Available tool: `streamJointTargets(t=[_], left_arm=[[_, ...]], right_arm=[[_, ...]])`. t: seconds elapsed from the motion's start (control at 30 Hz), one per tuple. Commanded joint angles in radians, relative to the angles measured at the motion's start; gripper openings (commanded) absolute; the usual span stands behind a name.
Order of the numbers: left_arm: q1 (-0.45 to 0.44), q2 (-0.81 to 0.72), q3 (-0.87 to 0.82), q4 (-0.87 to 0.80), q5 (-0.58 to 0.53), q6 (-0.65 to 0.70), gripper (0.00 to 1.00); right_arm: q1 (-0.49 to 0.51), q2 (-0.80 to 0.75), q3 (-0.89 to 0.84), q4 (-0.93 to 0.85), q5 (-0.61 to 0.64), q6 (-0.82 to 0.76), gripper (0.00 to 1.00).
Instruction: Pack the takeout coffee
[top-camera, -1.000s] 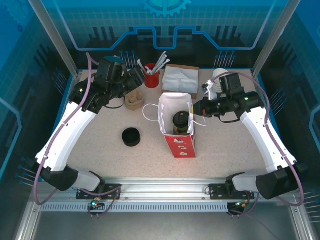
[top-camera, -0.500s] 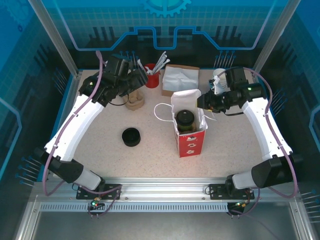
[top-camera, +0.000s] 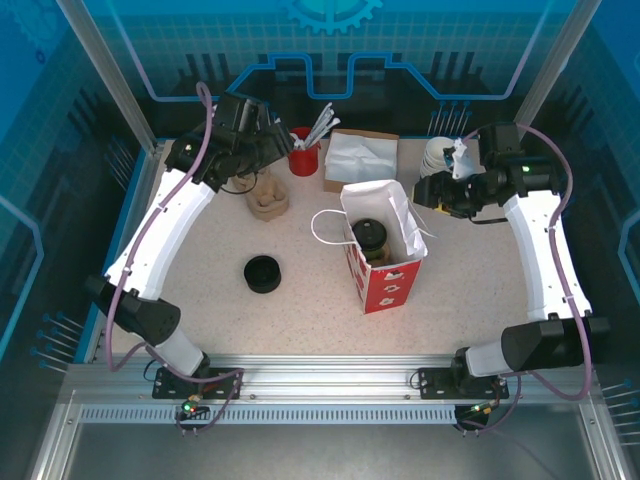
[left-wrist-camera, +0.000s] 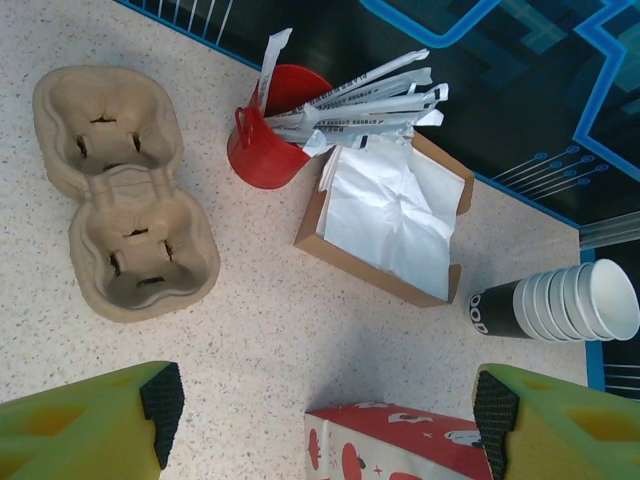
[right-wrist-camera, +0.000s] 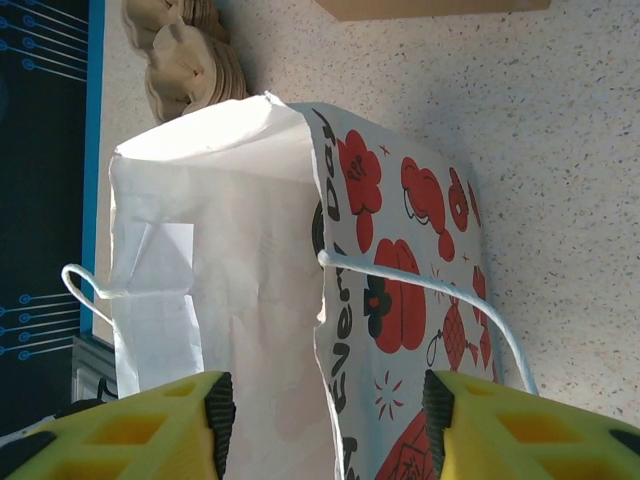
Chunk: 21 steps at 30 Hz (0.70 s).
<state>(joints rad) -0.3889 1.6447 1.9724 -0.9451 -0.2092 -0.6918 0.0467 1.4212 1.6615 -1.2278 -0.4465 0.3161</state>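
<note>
Left fingers: spread wide, nothing between the pads. The left gripper hangs above the far-left part of the table, looking down on it. Below it lies a pulp cup carrier, with two wells facing up. Right of the carrier stands a red bucket holding paper-wrapped sticks. Right of the bucket is an open cardboard box lined with white paper. Farther right, a stack of white-lined cups stands upright.

Right fingers: parted, gripping nothing. The right gripper faces the side of the red-and-white paper bag at close range. A white handle loop crosses the printed panel. From above, this gripper sits just right of the bag's mouth, apart from the paper.

The bag stands mid-table, slightly right of centre, with its mouth open. The takeout coffee stands upright inside the bag, its black top showing through the mouth. The cup sits toward the bag's left wall.

A low black round piece rests alone on the table, left of the bag and nearer than the carrier.
</note>
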Motion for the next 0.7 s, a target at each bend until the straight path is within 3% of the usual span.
streamJointTargets(t=[0.0, 0.33, 0.43, 0.57, 0.67], left_arm=[[0.013, 0.031, 0.052, -0.041, 0.014, 0.044, 0.78], [0.03, 0.07, 0.084, -0.061, 0.044, 0.065, 0.78], [0.031, 0.072, 0.084, -0.067, 0.045, 0.07, 0.79], [0.036, 0.072, 0.086, -0.076, 0.049, 0.075, 0.78], [0.038, 0.071, 0.085, -0.084, 0.049, 0.079, 0.79]], right_arm=[[0.003, -0.015, -0.03, -0.016, -0.03, -0.008, 0.56], [0.085, -0.018, -0.192, 0.127, -0.062, 0.074, 0.54], [0.121, -0.009, -0.229, 0.193, -0.058, 0.095, 0.46], [0.135, 0.022, -0.247, 0.281, -0.065, 0.152, 0.27], [0.155, 0.048, -0.237, 0.336, -0.063, 0.189, 0.24]])
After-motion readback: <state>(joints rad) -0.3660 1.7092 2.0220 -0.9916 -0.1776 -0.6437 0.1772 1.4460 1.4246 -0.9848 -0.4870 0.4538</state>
